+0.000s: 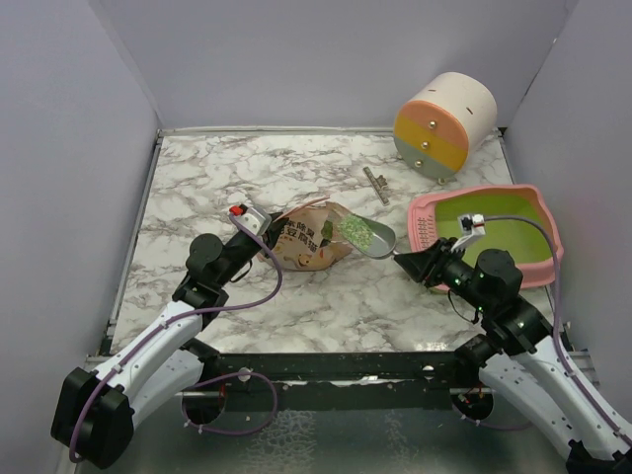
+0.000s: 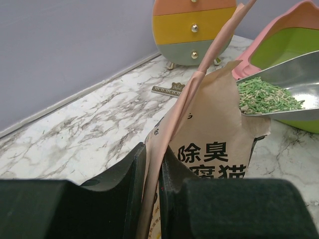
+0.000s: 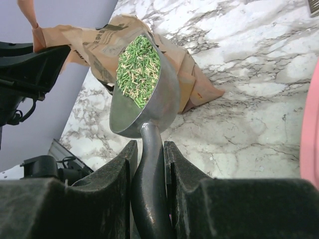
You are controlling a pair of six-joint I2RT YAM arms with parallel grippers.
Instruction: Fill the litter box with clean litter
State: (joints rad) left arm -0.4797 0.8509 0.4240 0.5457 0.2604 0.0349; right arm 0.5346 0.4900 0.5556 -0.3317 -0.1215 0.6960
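Note:
The pink litter box (image 1: 494,193) with its lime-green inside stands at the right; its pink rim (image 2: 271,30) also shows in the left wrist view. A tan paper bag (image 1: 306,242) lies mid-table. My left gripper (image 1: 259,225) is shut on the bag's upright paper edge (image 2: 172,134), which runs between its fingers (image 2: 153,152). My right gripper (image 1: 417,262) is shut on the handle (image 3: 149,169) of a silver scoop (image 1: 375,237). The scoop is held level between the bag's mouth and the box. It carries a heap of green and pale clean litter (image 3: 137,67).
A round cream drum (image 1: 444,123) with orange, yellow and grey bands stands at the back right. A small metal piece (image 1: 375,183) lies on the marble between the drum and the bag. Grey walls close the table on three sides.

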